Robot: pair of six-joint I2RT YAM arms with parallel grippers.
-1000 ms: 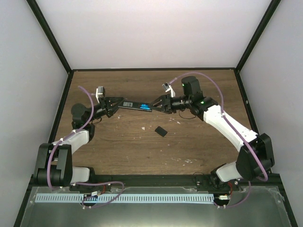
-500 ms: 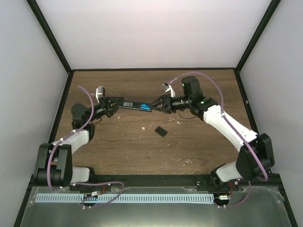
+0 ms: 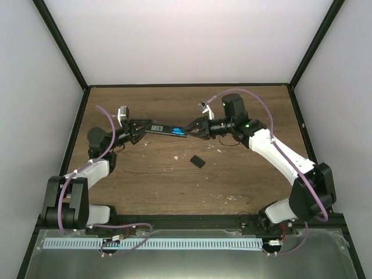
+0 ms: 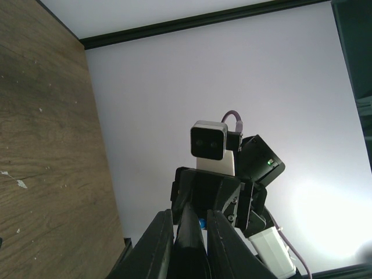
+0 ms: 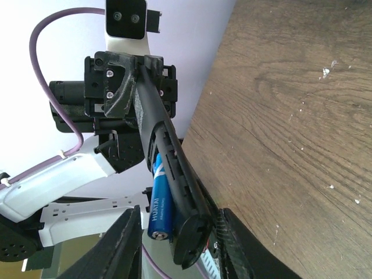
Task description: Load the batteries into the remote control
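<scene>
The remote control (image 3: 165,128) hangs above the table, held between both arms. My left gripper (image 3: 139,129) is shut on its left end; in the left wrist view its fingers (image 4: 154,244) clamp the black bar (image 4: 190,244). A blue battery (image 5: 160,203) lies in the bay at the remote's (image 5: 168,163) right end and shows as a blue spot from above (image 3: 178,130). My right gripper (image 5: 180,238) stands open around that end, one finger by the battery with a narrow gap and the other behind the remote. No other battery shows.
A short black cover piece (image 3: 198,161) lies on the wooden table (image 3: 244,174) in front of the remote. Small white specks (image 3: 176,157) lie near it. Black frame posts and white walls close the back and sides.
The right gripper has shifted very slightly at the remote's right end. The left arm and the remote have stayed in place.
</scene>
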